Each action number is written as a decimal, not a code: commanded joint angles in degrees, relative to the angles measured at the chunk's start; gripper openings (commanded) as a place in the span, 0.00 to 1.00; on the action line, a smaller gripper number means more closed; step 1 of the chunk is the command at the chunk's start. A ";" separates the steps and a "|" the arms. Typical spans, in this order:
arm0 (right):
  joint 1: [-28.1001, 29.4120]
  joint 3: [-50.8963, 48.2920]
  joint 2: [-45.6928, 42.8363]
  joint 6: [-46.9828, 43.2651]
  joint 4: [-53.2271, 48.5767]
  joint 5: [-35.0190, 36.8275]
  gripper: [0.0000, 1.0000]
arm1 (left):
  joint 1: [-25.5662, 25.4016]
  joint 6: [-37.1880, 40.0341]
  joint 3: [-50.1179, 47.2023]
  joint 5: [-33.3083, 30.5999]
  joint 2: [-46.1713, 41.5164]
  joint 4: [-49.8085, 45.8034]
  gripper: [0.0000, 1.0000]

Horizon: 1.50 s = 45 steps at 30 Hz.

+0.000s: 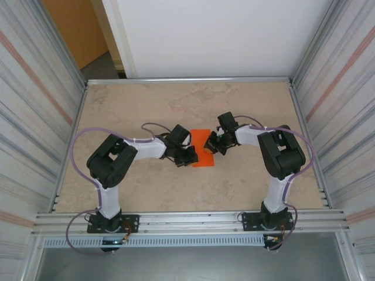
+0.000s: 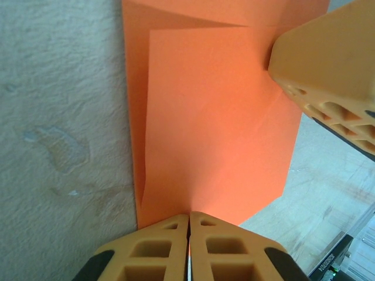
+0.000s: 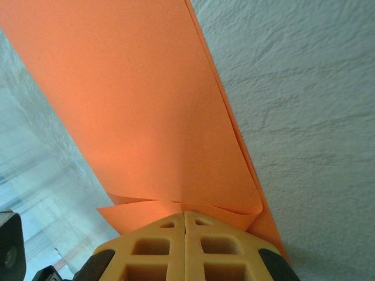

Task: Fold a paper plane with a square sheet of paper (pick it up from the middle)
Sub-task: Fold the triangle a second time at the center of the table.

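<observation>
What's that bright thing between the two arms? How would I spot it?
Find the middle of the beige stone-patterned table. There the yellow-fingered left gripper and right gripper pinch a thin bright orange sheet of paper, folded over itself; nothing else there is flat and orange.

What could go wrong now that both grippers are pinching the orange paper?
1. The left gripper and right gripper are both shut on opposite sides of the thin orange paper; if they pull apart, it could tear.
2. Near the right gripper the folded layers gape instead of lying flat, so pressing down may set a crooked crease.
3. The left gripper seems to bite only the very edge, so the paper might slip out.
</observation>
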 commanded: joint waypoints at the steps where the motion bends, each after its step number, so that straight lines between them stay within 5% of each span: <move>1: -0.37 -3.09 5.41 0.40 -7.78 8.06 0.04 | 0.40 0.93 -2.98 -1.09 0.46 -3.95 0.09; 12: -0.34 -3.47 5.25 0.23 -8.39 8.76 0.04 | 0.82 0.80 -8.05 0.31 -4.30 -6.56 0.09; 23: -0.21 -3.53 4.81 0.25 -8.42 8.83 0.04 | 1.77 -2.50 -9.80 0.48 -12.55 1.75 0.10; 45: -0.32 -3.18 5.12 0.23 -8.23 8.36 0.04 | 1.57 -3.13 -1.95 3.55 -1.15 4.23 0.08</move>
